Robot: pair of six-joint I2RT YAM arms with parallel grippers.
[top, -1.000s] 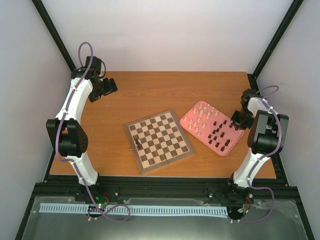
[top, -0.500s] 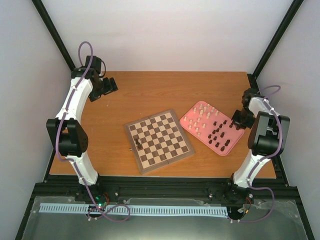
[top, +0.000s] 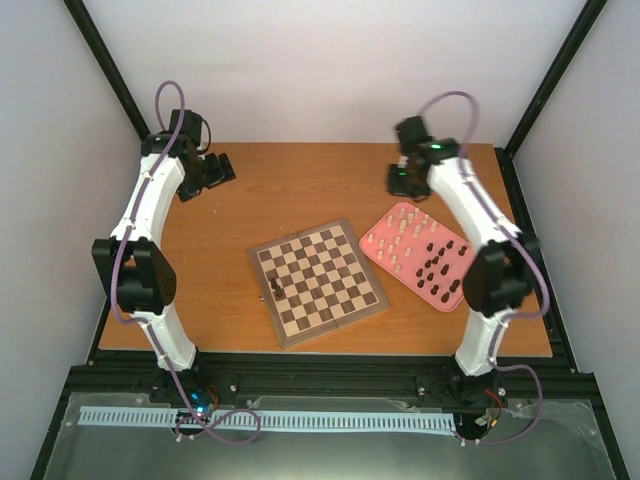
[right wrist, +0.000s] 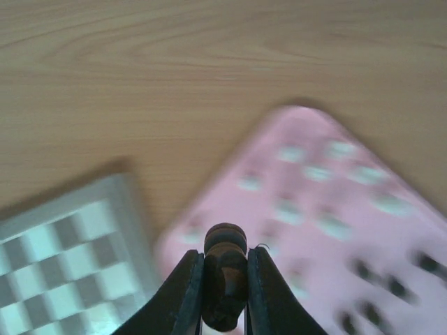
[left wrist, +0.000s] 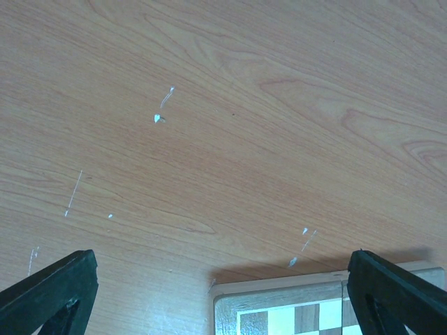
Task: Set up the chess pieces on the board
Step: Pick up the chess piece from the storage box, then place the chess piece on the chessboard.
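The wooden chessboard [top: 318,282] lies mid-table with a dark chess piece [top: 275,286] standing near its left edge. Its corner shows in the left wrist view [left wrist: 279,307] and it is blurred in the right wrist view [right wrist: 63,265]. Several dark and cream pieces stand in the pink tray [top: 380,246]. My right gripper [top: 402,180] is raised above the table just behind the tray's far corner, shut on a dark brown chess piece [right wrist: 224,276]. My left gripper [top: 218,170] is open and empty over bare table at the far left.
The pink tray [right wrist: 328,230] lies to the right of the board, blurred below my right fingers. Black frame posts stand at the back corners. Bare wooden table [left wrist: 209,105] lies behind and left of the board.
My right arm has swung from the tray's right side up and left, to behind the tray's far corner. The left arm has barely moved.
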